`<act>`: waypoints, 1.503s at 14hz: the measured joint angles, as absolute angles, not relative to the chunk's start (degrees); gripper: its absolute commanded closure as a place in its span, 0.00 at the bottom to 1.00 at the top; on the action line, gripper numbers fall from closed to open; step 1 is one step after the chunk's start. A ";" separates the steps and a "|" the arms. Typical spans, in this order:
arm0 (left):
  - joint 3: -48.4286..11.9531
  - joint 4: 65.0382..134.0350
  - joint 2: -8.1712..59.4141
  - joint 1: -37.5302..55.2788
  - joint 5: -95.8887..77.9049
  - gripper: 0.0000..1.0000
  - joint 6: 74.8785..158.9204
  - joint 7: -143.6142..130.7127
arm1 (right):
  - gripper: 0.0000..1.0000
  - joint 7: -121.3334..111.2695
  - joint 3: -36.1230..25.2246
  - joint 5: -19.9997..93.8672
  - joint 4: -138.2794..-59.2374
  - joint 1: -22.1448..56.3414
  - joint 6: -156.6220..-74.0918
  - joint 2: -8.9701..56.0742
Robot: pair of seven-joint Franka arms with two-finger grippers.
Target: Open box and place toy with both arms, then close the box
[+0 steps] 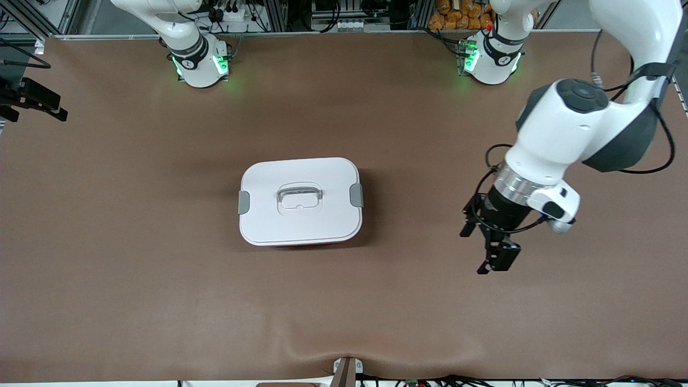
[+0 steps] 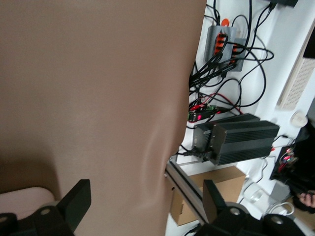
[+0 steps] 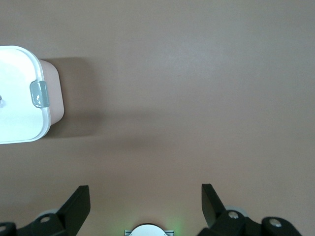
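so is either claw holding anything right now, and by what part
Nothing is held. The left claw is open over bare table; the right claw is open too, apart from the closed box.

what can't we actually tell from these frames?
- Toy: in no view; the box is shut under its opaque white lid, so its contents are hidden.
- Right claw: partly cut off at the left edge of the front view; only its open fingertips show in the right wrist view.
- Box in the left wrist view: only a corner shows, cut by the edge beside the open left claw.
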State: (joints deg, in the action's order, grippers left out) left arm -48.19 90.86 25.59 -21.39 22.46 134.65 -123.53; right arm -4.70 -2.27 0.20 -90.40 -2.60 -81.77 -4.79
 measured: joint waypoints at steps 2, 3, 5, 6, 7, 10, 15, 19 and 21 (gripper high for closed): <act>-45.77 90.74 23.95 -20.40 16.00 0.00 131.45 -114.69 | 0.00 -4.70 -2.29 0.20 -90.40 -2.60 -81.76 -4.79; -42.46 90.71 22.44 -18.44 11.95 0.00 129.69 -109.84 | 0.00 -4.70 -2.31 0.20 -90.41 -2.60 -81.74 -4.78; -31.78 90.75 18.74 -11.16 3.69 0.00 126.66 -100.45 | 0.00 -4.70 -2.35 0.20 -90.41 -2.60 -81.73 -4.78; -25.58 91.05 16.77 -6.55 0.02 0.00 125.36 -95.97 | 0.00 -4.70 -2.36 0.20 -90.42 -2.60 -81.73 -4.78; -19.31 91.99 14.60 -1.78 -3.14 0.00 124.40 -91.65 | 0.00 -4.70 -2.37 0.21 -90.42 -2.60 -81.72 -4.78; -5.91 98.47 7.35 7.61 -8.75 0.00 123.31 -78.40 | 0.00 -4.70 -2.38 0.24 -90.44 -2.60 -81.71 -4.76; 0.06 102.82 0.89 8.28 -9.40 0.00 113.21 -57.25 | 0.00 -4.70 -2.46 0.49 -90.44 -2.60 -81.71 -4.73; 2.86 102.75 -1.31 8.24 -8.47 0.00 104.75 -39.58 | 0.00 -4.70 -2.61 0.55 -90.45 -2.61 -81.71 -4.64; 2.83 102.02 -2.30 8.25 -5.17 0.00 100.98 -33.77 | 0.00 -4.70 -2.52 0.74 -90.45 -2.60 -81.71 -4.59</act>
State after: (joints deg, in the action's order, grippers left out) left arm 2.83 102.02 -2.30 8.25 -5.17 100.98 -33.77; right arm -4.70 -2.52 0.74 -90.45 -2.60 -81.71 -4.59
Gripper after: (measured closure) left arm 0.000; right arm 0.000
